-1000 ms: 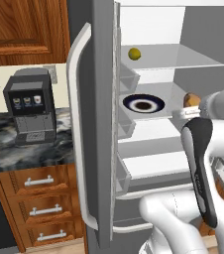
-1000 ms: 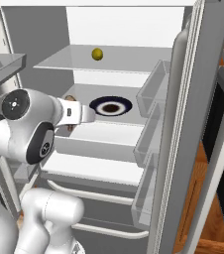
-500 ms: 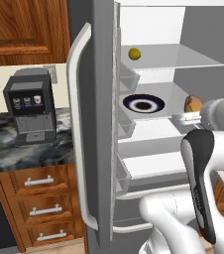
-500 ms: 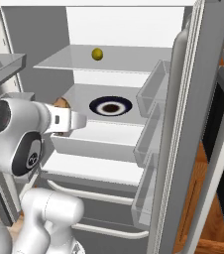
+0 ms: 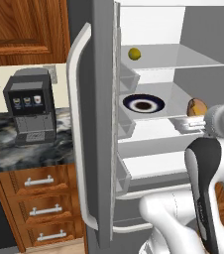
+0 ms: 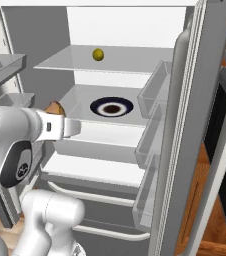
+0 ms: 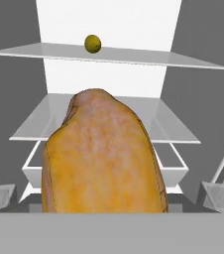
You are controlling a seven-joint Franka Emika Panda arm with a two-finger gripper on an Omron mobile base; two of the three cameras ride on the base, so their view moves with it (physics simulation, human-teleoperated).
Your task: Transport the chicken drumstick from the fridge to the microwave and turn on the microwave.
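Left base view. We see the fridge (image 5: 101, 124) with its door swung wide, and the chicken drumstick (image 5: 196, 106) held in the gripper by the right edge of the middle shelf (image 5: 171, 96), partly hidden behind the white hand. Compared with the frames of a second ago, the wrist sits lower and further right, and more of the drumstick shows above it. A dark-rimmed plate (image 5: 143, 103) rests mid-shelf and a small yellow ball (image 5: 134, 53) lies on the top shelf, both where they were. A coffee machine (image 5: 28, 112) stands on the marbled counter to the left of the door.

Right base view. The arm reaches in from the left, and its big round joint has dropped lower in the picture than half a second ago, so the hand now lies level with the middle shelf (image 6: 80, 95). The drumstick (image 6: 54, 108) peeks over the hand at that shelf's left edge. A white gripper finger is visible to us here.

Hand view. The drumstick (image 7: 102, 155) looms up close, dead centre, with the yellow ball (image 7: 92, 43) on the glass shelf above. We cannot see the fingers themselves; we take the jaws as closed on the meat. We judge the grasp made: drawing the drumstick out of the fridge is under way, and carrying it to the microwave and switching that on remain undone.
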